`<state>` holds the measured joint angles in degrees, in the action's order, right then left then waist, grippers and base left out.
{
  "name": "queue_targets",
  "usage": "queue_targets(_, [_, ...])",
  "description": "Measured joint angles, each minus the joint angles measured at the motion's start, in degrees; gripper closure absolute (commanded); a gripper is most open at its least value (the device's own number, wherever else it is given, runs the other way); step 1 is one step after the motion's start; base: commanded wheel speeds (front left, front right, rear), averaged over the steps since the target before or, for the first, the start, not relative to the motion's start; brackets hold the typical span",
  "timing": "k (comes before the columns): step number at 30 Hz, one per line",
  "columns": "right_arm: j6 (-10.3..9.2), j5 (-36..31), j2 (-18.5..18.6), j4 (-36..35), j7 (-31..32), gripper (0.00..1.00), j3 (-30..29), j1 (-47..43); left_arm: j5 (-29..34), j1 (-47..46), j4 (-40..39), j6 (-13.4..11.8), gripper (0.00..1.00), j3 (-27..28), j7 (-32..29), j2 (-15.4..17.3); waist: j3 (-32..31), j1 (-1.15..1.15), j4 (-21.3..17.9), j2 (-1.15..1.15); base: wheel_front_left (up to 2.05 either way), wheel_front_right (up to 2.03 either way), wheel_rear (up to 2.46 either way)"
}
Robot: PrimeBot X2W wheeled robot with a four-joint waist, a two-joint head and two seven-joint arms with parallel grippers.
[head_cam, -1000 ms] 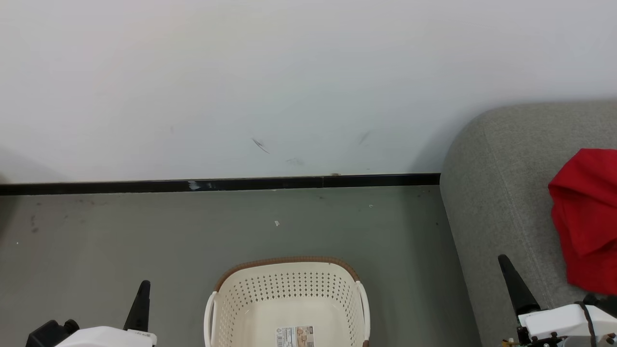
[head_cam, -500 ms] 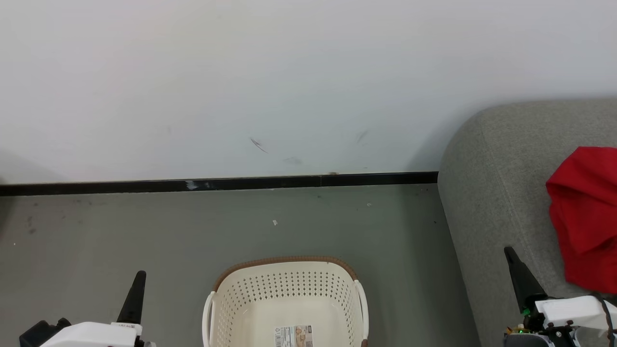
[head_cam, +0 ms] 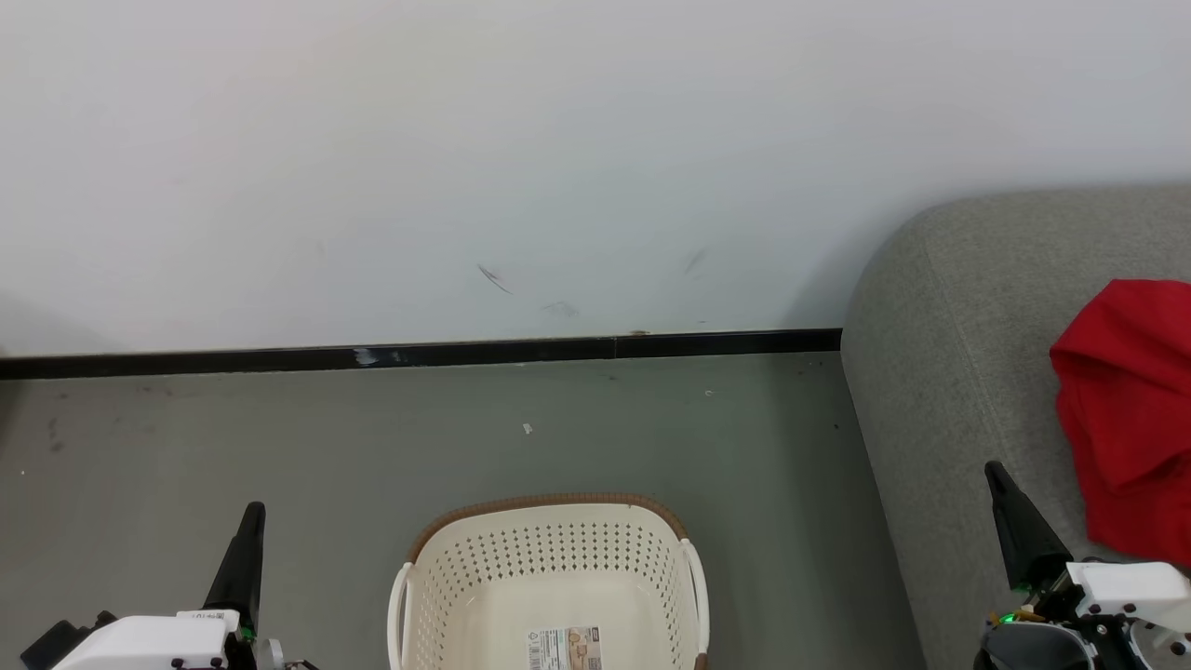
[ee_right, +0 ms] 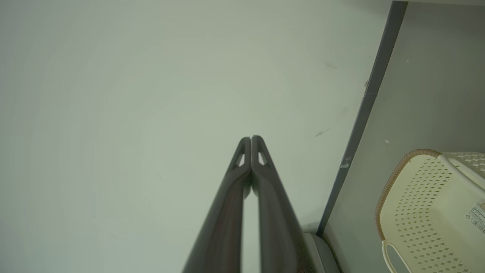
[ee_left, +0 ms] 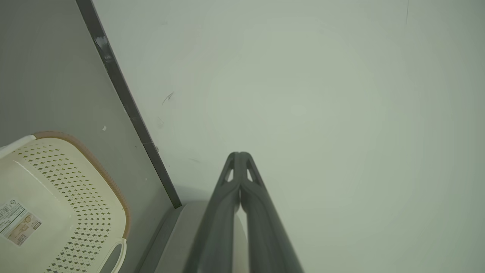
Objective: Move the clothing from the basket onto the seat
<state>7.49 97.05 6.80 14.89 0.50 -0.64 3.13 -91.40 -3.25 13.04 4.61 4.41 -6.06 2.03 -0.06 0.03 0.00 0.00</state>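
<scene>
Lying on the seat (head_cam: 940,372), clothing (head_cam: 1126,419) sits near the right gripper (head_cam: 996,473) — closed, like the left gripper (head_cam: 253,512).

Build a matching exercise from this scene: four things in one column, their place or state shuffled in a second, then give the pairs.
1. cream perforated plastic basket
2. bright red fabric clothing
3. grey upholstered sofa
4. left claw

A. shut, holding nothing
B. at the robot's right, bearing a garment
C. no clothing seen inside, paper label on its floor
D. lying on the sofa

Pairs: 1-C, 2-D, 3-B, 4-A
</scene>
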Motion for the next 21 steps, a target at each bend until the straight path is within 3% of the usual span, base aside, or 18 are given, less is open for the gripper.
queue_targets(21, [0.0,0.8,0.2,0.2,0.0,1.0,0.0,0.8,-0.4,0.0,0.0,0.1,1.0,0.2,0.0,-0.1,0.0,-0.01,0.0,0.0,0.0,0.0,0.0])
